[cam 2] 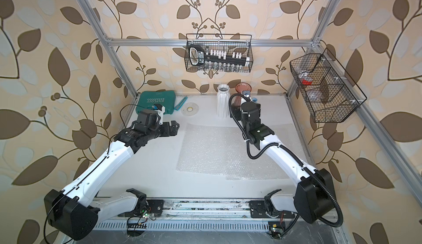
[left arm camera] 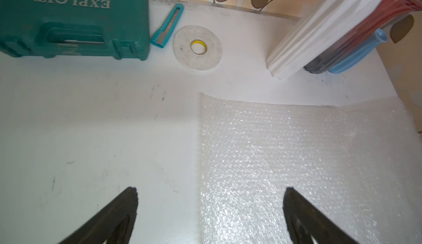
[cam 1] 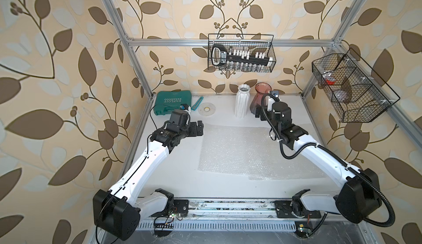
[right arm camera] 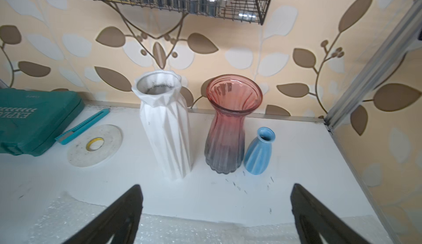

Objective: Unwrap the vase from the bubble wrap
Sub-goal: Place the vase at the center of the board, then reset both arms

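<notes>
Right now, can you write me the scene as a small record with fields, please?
bubble wrap: spread flat on the table, around no vase
vases: white vase, pink vase, blue vase, all upright and bare, by the back wall
left claw: open, empty, near the wrap's edge
right claw: open, empty, facing the vases
other: green tool case, utility knife, tape roll

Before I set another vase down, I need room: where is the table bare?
Bare: the table between the left arm and the bubble wrap; the gap between tape roll and white vase. Crowded: around the teal case, and by the pink vase and blue vase.
</notes>
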{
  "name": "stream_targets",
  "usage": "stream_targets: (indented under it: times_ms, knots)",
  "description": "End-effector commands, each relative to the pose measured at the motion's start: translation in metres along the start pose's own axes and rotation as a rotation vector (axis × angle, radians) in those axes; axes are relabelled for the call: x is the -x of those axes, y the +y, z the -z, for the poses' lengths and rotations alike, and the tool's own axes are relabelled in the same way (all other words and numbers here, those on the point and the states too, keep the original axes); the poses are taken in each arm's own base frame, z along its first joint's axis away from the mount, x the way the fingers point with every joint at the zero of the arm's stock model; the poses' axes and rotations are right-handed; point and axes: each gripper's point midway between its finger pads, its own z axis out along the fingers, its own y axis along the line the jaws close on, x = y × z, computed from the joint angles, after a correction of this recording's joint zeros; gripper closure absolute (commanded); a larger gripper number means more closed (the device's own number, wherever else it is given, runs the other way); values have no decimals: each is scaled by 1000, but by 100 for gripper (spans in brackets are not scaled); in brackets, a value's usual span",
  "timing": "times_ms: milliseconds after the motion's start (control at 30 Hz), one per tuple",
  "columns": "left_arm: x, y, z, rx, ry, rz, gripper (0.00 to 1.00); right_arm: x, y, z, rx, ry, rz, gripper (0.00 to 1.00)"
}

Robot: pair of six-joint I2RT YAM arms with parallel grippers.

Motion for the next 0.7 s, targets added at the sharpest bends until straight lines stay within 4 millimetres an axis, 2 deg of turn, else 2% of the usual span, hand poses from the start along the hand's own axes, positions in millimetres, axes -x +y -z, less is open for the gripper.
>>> stream_targets:
  times_ms: [0, 367, 667]
  knots:
    - [16, 26, 7, 122, -125, 88, 1, -10, -25, 8, -112, -18, -15, 0]
    - [12, 72, -3, 352, -243, 24, 1, -48, -71, 18, -289, -43, -42, 0]
    - [14, 90, -25, 467, -304, -119, 1, -87, -110, 17, -424, -42, -45, 0]
